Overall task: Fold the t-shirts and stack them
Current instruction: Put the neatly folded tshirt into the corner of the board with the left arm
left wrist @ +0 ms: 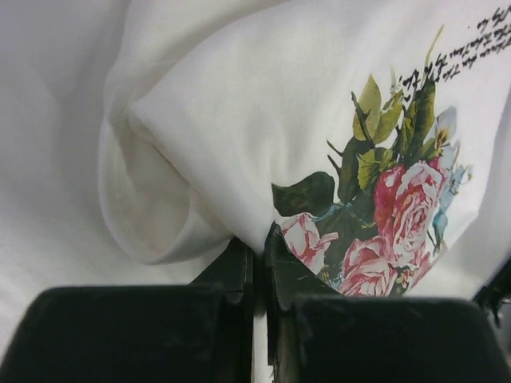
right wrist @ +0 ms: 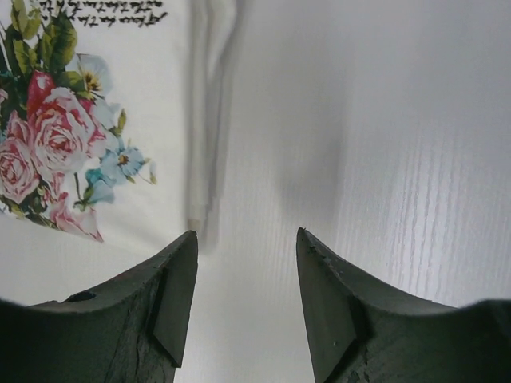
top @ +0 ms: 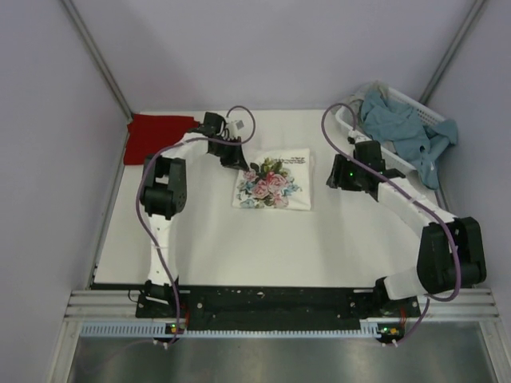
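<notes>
Lying on the table [top: 200, 239], the dark red t-shirt [top: 158, 136] sits well left of the folded white floral t-shirt [top: 273, 182], whose left corner the left hand [left wrist: 259, 241] pinches, with the right hand [right wrist: 246, 235] half open just right of it.

— What sits off to my right?
— A white slotted plastic basket [top: 427, 112], at the far right corner of the flat white table [top: 239, 247].
— Anything in it?
— A crumpled blue-grey cloth [top: 399, 128], spilling over the rim. It may be a garment.
</notes>
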